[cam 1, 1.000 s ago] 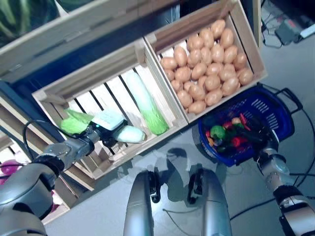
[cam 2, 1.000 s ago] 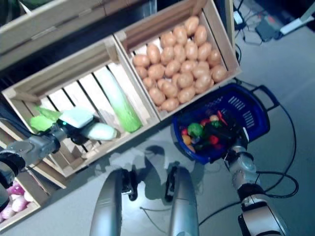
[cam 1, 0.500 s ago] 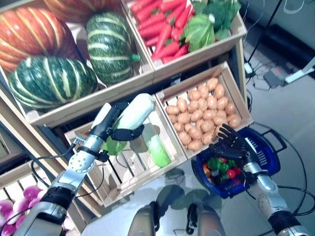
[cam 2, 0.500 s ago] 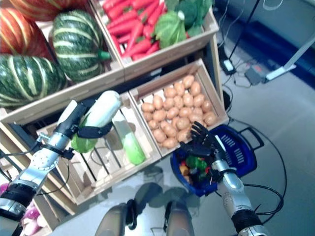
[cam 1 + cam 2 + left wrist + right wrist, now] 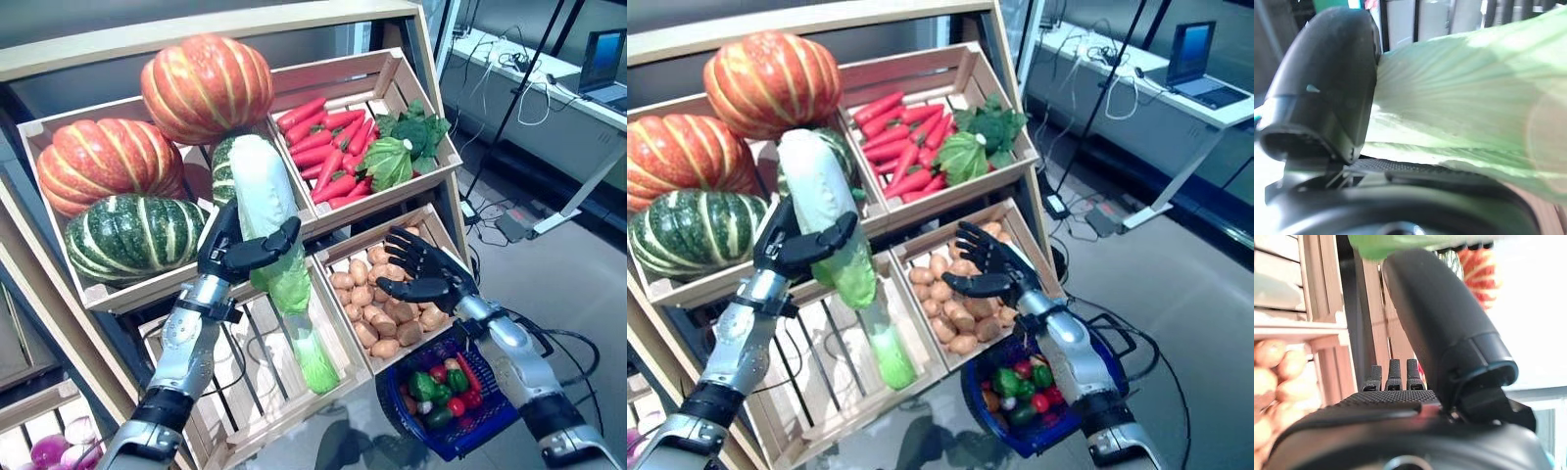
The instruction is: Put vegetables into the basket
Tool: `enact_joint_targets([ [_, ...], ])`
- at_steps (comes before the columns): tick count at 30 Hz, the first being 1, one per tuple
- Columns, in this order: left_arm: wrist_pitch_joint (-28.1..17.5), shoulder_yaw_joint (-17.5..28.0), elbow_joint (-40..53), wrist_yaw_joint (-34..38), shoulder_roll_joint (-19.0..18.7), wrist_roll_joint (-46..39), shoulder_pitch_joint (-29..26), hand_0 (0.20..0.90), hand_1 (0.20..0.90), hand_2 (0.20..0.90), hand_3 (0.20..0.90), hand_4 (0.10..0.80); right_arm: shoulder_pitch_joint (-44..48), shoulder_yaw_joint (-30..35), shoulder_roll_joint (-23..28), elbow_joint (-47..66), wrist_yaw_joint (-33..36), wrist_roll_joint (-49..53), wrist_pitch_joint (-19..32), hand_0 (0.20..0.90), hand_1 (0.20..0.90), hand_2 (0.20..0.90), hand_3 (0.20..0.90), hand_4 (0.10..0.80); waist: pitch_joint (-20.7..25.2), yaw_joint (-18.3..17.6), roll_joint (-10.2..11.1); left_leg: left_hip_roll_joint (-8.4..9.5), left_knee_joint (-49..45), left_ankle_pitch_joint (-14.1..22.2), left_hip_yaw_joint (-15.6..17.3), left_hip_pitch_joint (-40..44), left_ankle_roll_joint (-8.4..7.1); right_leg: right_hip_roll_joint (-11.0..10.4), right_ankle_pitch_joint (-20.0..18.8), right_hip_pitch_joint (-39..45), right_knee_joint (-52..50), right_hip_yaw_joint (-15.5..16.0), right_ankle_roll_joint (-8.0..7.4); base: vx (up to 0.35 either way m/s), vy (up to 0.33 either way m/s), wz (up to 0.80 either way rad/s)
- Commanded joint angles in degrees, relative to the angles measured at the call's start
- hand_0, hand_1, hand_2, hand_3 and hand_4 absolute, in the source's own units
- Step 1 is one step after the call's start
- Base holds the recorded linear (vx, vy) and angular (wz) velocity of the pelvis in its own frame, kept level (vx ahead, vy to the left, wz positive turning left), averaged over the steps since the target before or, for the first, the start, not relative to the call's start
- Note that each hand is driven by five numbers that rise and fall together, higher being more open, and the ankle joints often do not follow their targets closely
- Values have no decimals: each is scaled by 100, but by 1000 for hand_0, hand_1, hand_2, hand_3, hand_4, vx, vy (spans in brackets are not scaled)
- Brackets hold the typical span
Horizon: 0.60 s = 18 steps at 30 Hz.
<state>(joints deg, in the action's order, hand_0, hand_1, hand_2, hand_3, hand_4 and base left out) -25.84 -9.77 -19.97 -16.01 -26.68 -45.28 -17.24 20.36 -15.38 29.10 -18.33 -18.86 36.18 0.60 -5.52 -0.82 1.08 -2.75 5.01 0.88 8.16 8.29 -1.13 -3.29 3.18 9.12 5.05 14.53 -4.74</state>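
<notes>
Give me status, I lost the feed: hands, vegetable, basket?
Left hand shut on cabbage, held up. Right hand open over potatoes. Basket on the floor, nothing blocking.

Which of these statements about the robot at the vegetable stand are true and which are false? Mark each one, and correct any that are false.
1. The left hand is closed round a long pale green cabbage. True.
2. The right hand is holding a potato. False: it is open and empty, fingers spread, in front of the crate of potatoes.
3. The blue basket already holds some vegetables. True: red and green pieces lie in it.
4. The carrots share a crate with the pumpkins. False: they lie in their own upper crate beside leafy greens; the pumpkins are in the crate next to it.
5. A second cabbage lies in the lower slatted crate. True.
</notes>
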Motion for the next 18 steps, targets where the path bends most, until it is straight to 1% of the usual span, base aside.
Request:
enact_joint_targets([
  [1, -314, -51, -261, 13, 100, -401, -1305, 300, 300, 300, 300, 400, 989, -151, 96, -37, -378, 448, -368, 900, 900, 900, 900, 800, 635, 41, 98, 247, -1, 448, 25, -114, 161, 67, 4, -184, -5, -41, 139, 0, 0, 0],
  [3, -268, -131, -321, 21, 138, -416, -1398, 300, 300, 300, 300, 400, 1219, -270, 109, -138, -437, 541, -530, 900, 900, 900, 900, 800, 664, 40, 109, 235, -1, 511, 26, -45, 146, 81, 36, -131, -5, -74, 122, 0, 0, 0],
  [6, -209, -287, -513, -2, 196, -614, -1611, 300, 300, 300, 300, 400, 1637, -464, 134, -387, -336, 700, -687, 900, 900, 900, 900, 800, 681, 51, 125, 244, -1, 555, 24, 22, 153, 111, 54, -71, -5, -95, 126, 0, 0, 0],
  [8, -195, -356, -603, -24, 215, -643, -1716, 300, 300, 300, 300, 400, 1859, -567, 153, -499, -331, 888, -822, 900, 900, 900, 900, 800, 687, 54, 136, 241, -1, 573, 45, 44, 153, 124, 65, -56, -5, -100, 138, -29, -13, -1],
  [9, -184, -413, -647, -32, 229, -572, -1782, 300, 300, 300, 300, 400, 2023, -642, 150, -565, -336, 1021, -924, 900, 900, 900, 900, 800, 679, 59, 154, 249, -1, 545, 100, 34, 168, 137, 46, -70, -5, -77, 176, -51, -24, -2],
  [12, -133, -503, -676, -56, 246, -584, -1838, 300, 300, 300, 300, 400, 2218, -732, 122, -624, -416, 1212, -1029, 900, 900, 900, 900, 800, 683, 67, 158, 248, -1, 564, 101, 55, 164, 163, 61, -54, -5, -90, 187, -18, -8, 0],
  [15, -67, -602, -727, -136, 296, -527, -1862, 300, 300, 300, 300, 400, 2499, -848, 101, -699, -621, 1318, -1308, 900, 900, 900, 900, 800, 704, 97, 170, 255, -1, 576, 108, 89, 166, 183, 74, -27, -5, -101, 199, 0, 0, 0],
  [18, -21, -675, -740, -179, 325, -525, -1879, 300, 300, 300, 300, 400, 2677, -952, 110, -741, -749, 1480, -1429, 900, 900, 900, 900, 800, 705, 119, 178, 256, -1, 595, 111, 130, 166, 192, 90, 15, -5, -90, 201, 0, 0, 0],
])
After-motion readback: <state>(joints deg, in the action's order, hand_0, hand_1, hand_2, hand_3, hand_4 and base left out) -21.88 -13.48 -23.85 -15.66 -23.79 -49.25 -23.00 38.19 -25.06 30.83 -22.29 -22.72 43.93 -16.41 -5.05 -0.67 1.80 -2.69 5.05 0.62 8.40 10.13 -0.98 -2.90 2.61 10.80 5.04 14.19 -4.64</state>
